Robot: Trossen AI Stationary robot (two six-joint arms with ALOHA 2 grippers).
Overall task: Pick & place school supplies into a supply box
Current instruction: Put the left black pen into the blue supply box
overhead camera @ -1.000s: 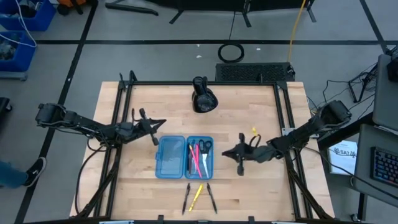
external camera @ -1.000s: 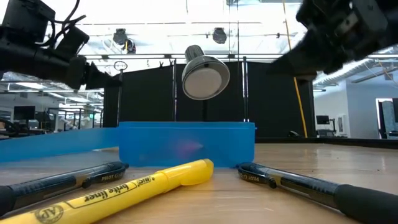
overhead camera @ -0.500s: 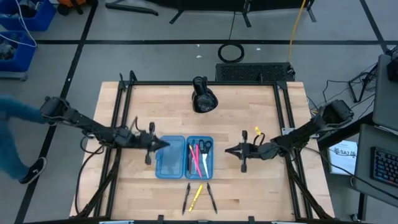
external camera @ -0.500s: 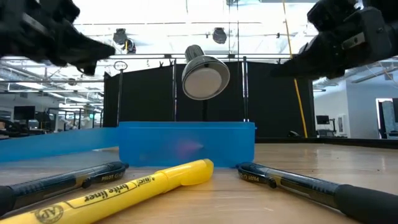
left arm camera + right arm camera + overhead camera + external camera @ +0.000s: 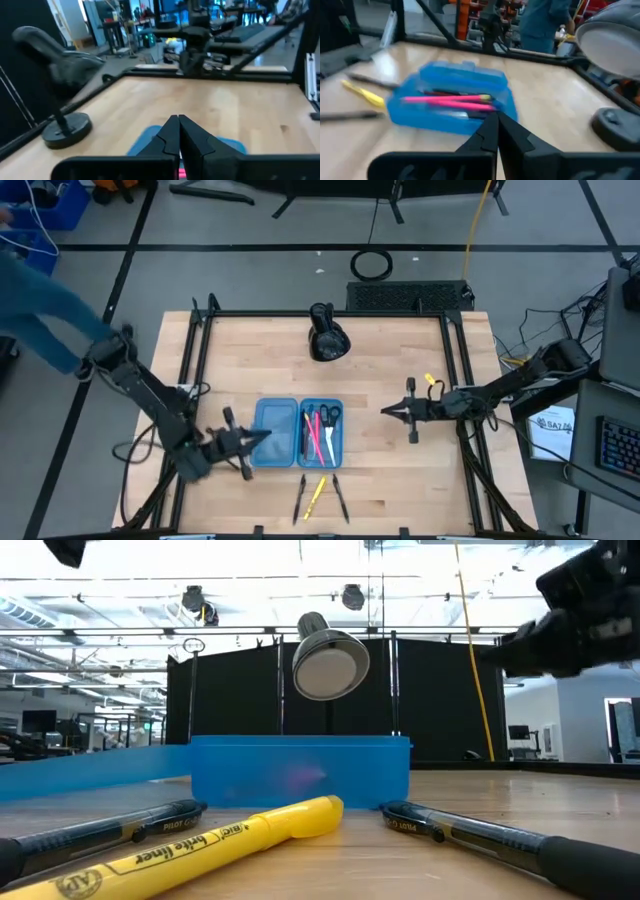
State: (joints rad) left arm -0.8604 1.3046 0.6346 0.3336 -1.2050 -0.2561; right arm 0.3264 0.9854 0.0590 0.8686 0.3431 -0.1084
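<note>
The translucent blue supply box [image 5: 297, 432] lies open on the table's middle. Its right half [image 5: 322, 430] holds pink and dark pens and small scissors [image 5: 332, 416]; in the right wrist view a pink pen [image 5: 450, 99] lies on top. Two black pens [image 5: 299, 498] [image 5: 341, 498] and a yellow highlighter [image 5: 316, 495] lie on the wood near the table's near edge, and fill the low view [image 5: 240, 835]. My left gripper [image 5: 263, 436] is shut, above the left part of the box's open lid. My right gripper [image 5: 386, 411] is shut, right of the box and apart from it.
A black lumpy object [image 5: 328, 338] stands at the table's far middle, and shows in the left wrist view [image 5: 65, 70]. Black frame rails [image 5: 195, 370] run along the left and right sides. A person [image 5: 40, 280] stands off the table's left. Bare wood lies right of the box.
My left gripper has moved toward the near edge, from beside the box's far-left corner to above the left part of its open lid, the arm swinging with it. My right gripper has drawn back toward the right edge, away from the box. The person at the left has walked toward the far side.
</note>
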